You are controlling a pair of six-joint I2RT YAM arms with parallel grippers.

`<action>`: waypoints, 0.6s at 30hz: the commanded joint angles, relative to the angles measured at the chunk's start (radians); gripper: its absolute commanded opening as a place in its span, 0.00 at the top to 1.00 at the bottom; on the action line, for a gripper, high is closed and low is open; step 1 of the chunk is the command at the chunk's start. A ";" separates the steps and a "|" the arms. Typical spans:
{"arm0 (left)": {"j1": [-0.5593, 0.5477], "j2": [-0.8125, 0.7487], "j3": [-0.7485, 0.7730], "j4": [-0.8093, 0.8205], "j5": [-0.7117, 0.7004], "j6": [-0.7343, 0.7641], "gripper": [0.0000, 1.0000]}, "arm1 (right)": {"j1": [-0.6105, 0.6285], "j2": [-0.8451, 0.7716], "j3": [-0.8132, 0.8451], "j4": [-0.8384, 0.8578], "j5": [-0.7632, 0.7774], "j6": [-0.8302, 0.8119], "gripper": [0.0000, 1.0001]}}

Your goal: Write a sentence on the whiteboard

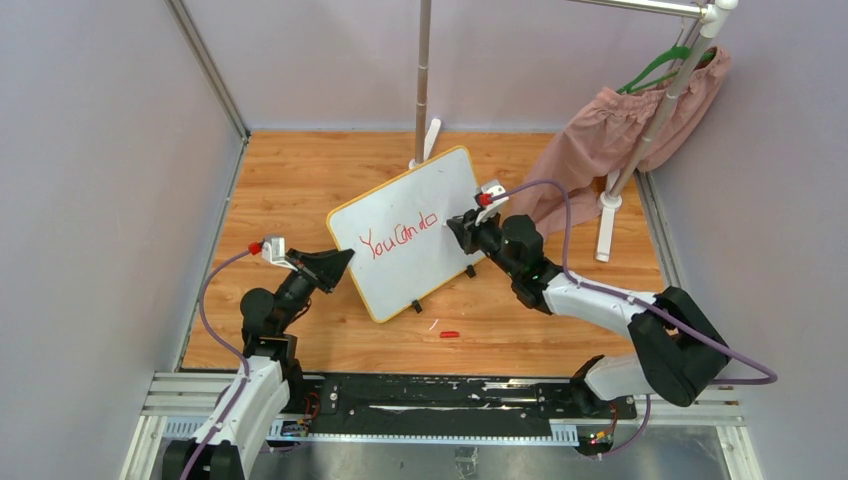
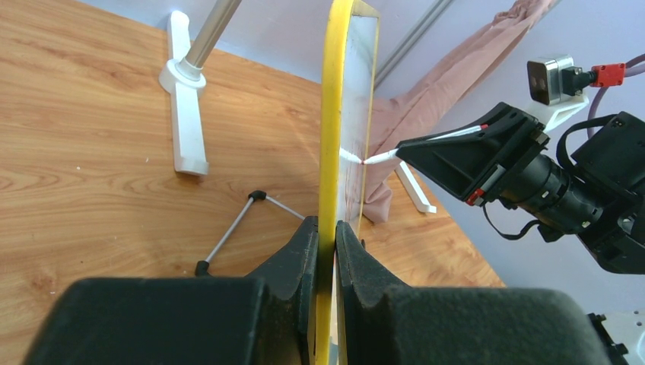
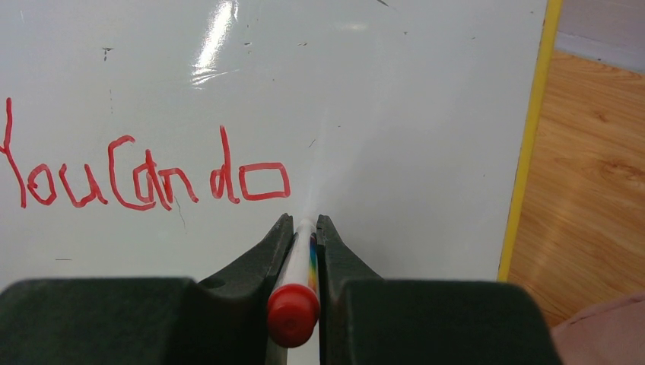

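Observation:
The whiteboard [image 1: 410, 235] stands tilted on the wooden table, yellow-rimmed. My left gripper [image 1: 340, 262] is shut on its left rim; in the left wrist view the rim [image 2: 328, 137] runs edge-on between the jaws of the left gripper [image 2: 326, 225]. The sentence [image 1: 398, 237] reads "You Can do" in red [image 3: 144, 179]. My right gripper [image 1: 462, 222] is shut on a white marker [image 3: 298, 289] with a red end, at the right gripper's [image 3: 304, 219] centre. The marker's tip [image 2: 378, 159] meets the board just right of "do".
A clothes rack pole [image 1: 423, 70] rises behind the board, its white foot [image 2: 182, 99] on the table. A pink garment [image 1: 610, 130] hangs at the back right near another rack foot [image 1: 605, 225]. A small red cap [image 1: 449, 334] lies in front of the board.

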 commanded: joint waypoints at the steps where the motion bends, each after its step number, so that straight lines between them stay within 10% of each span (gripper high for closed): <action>1: -0.009 0.009 -0.158 -0.015 -0.009 0.046 1.00 | 0.010 0.017 0.039 0.033 0.038 -0.012 1.00; 18: -0.009 0.008 -0.157 -0.015 -0.008 0.046 1.00 | 0.009 0.047 0.095 0.048 0.087 -0.034 1.00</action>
